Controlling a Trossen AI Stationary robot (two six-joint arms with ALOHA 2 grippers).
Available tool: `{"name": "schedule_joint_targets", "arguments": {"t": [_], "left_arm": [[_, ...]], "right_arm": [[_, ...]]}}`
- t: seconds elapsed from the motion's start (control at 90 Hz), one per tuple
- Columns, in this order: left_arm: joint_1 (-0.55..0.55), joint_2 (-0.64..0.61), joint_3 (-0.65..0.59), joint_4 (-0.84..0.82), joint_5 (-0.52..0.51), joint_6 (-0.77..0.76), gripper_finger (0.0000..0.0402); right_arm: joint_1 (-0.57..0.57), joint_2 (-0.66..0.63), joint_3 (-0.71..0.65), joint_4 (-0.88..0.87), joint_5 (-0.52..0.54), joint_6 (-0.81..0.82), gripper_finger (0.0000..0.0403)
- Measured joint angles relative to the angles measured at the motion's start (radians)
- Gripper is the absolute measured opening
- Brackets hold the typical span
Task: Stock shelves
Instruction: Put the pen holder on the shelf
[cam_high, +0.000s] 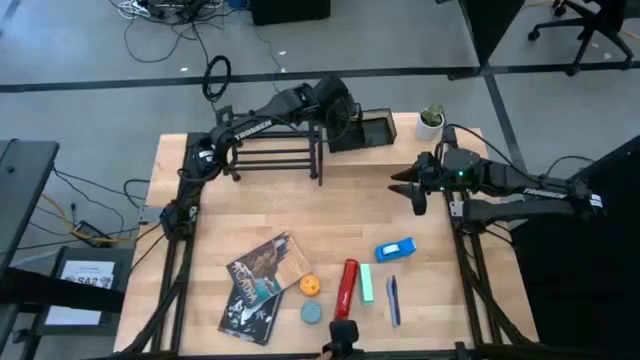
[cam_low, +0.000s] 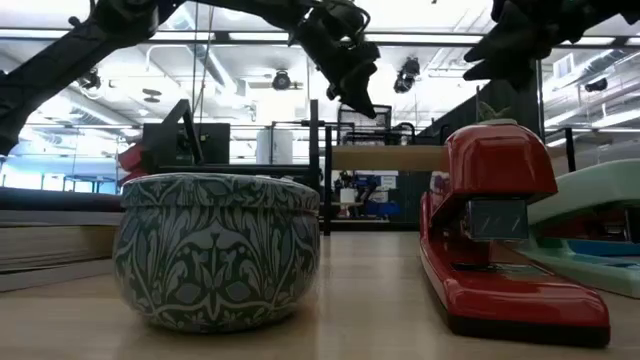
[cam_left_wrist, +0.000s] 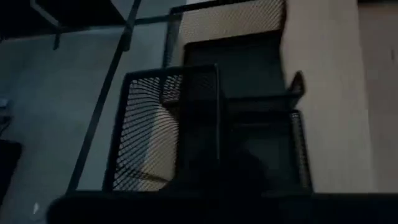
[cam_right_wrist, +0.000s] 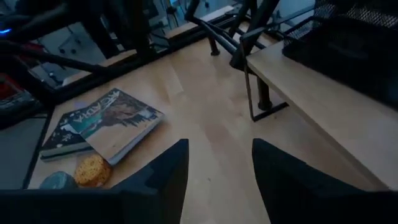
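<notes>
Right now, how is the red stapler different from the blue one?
The red stapler is long and slim, while the blue stapler is short and chunky. The red one lies pointing up and down the table; the blue one lies crosswise. Both rest flat on the wooden table, untouched by either gripper.

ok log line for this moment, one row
left gripper: over mesh box on plank shelf | right gripper: open, empty, above table | rack: empty | stapler, books unshelved

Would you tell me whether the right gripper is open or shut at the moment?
Open. In the right wrist view, the right gripper shows its two dark fingers apart, with bare table between them and nothing held.
</notes>
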Motion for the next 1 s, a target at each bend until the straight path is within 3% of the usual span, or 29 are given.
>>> {"name": "schedule_joint_targets", "arguments": {"t": [1.0], "left_arm": [[0.032,0.0,0.0,-0.004,0.211,0.103,0.0]], "right_arm": [[0.0,0.0,0.0,-0.002,-0.003,0.023,0.0148]]}}
